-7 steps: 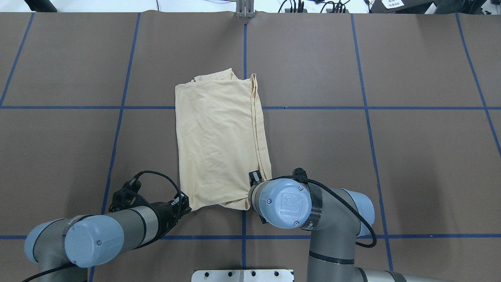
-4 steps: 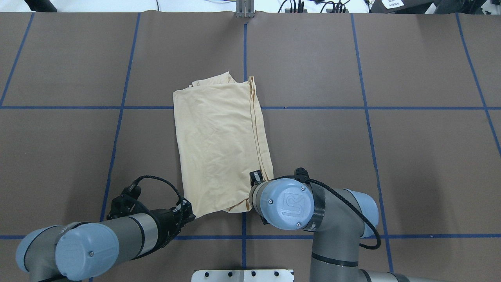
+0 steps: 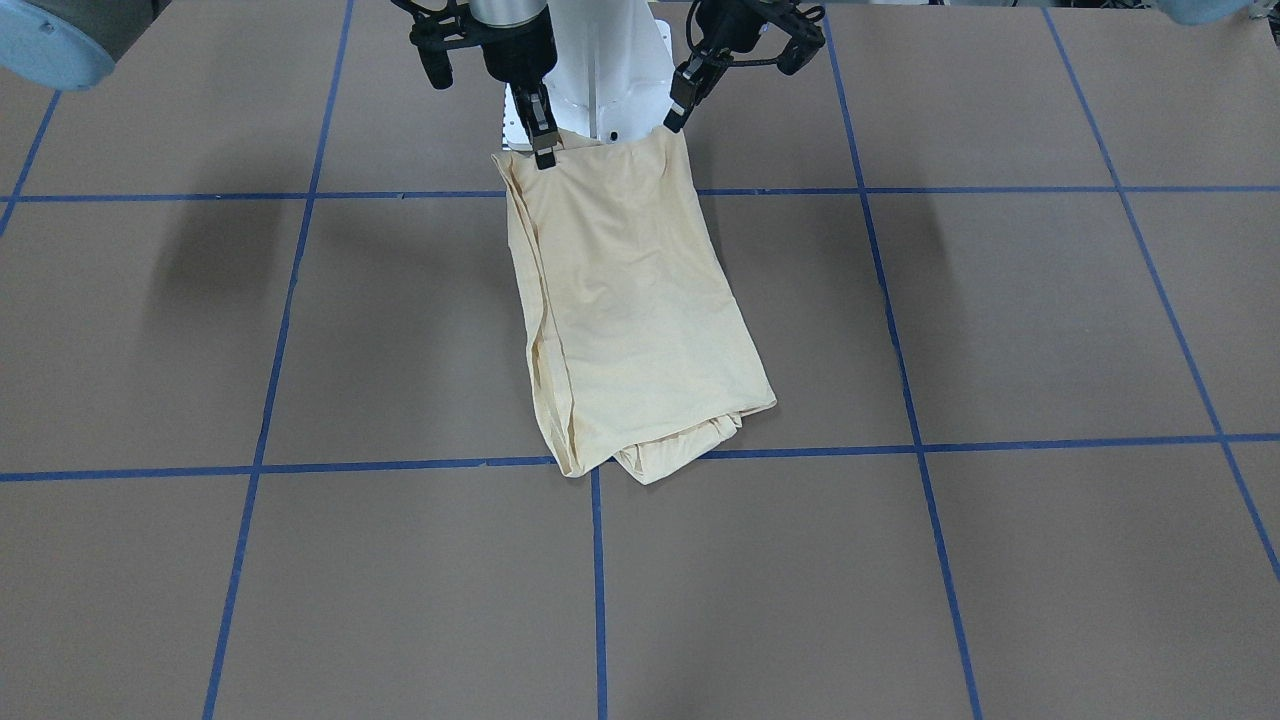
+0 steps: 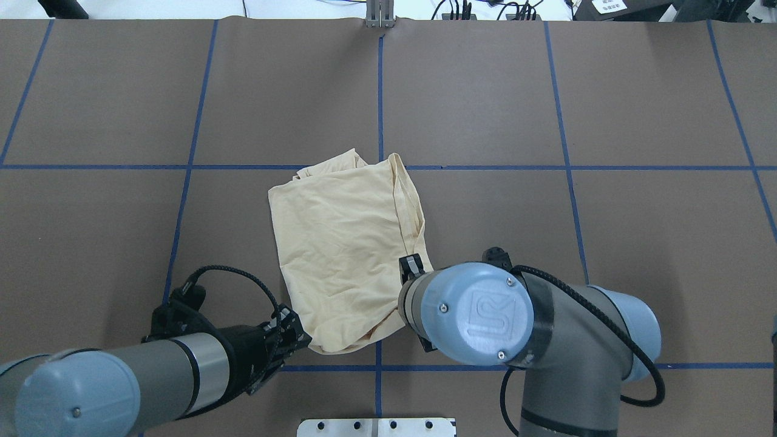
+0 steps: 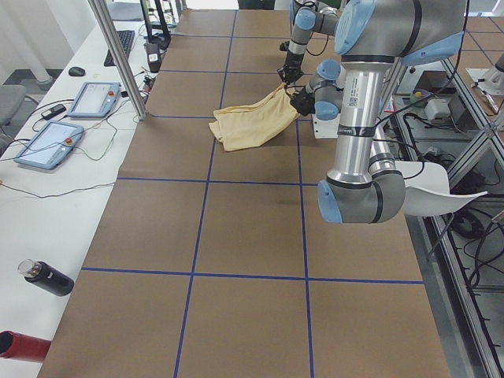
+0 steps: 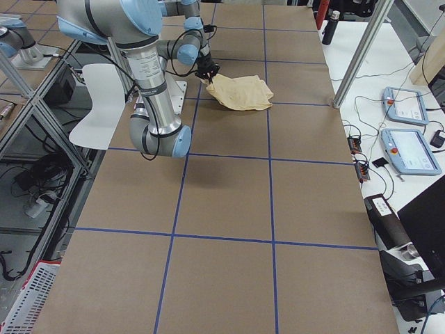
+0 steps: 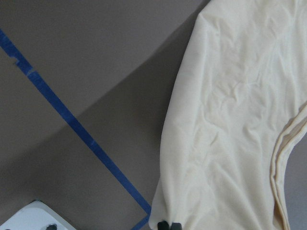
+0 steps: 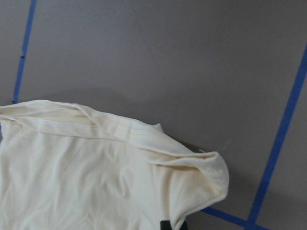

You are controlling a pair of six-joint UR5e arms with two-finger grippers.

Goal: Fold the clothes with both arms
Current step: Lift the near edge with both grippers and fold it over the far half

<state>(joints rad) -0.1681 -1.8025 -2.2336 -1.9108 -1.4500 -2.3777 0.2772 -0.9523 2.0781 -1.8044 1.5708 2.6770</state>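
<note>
Nearest the robot, jaws of left arm (image 4: pixel 182 364) and right arm (image 4: pixel 473 312) each clench a T-shirt (image 4: pixel 340 243) corner.

The left arm (image 4: pixel 164 373) and right arm (image 4: pixel 564 364) are grey tubes with fat light-blue caps (image 4: pixel 479 312), the right one stamped with a UR logo and tiny screws. Black braided cables (image 4: pixel 227 266) loop at the wrists; white base plate (image 4: pixel 376 426) with holes.

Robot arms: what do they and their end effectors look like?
Both the left arm and right arm are grey metal tubes with light-blue joint caps; the right's cap bears an embossed UR logo. A black braided cable loops along each wrist. The left end effector and right end effector are black and two-fingered.
</note>
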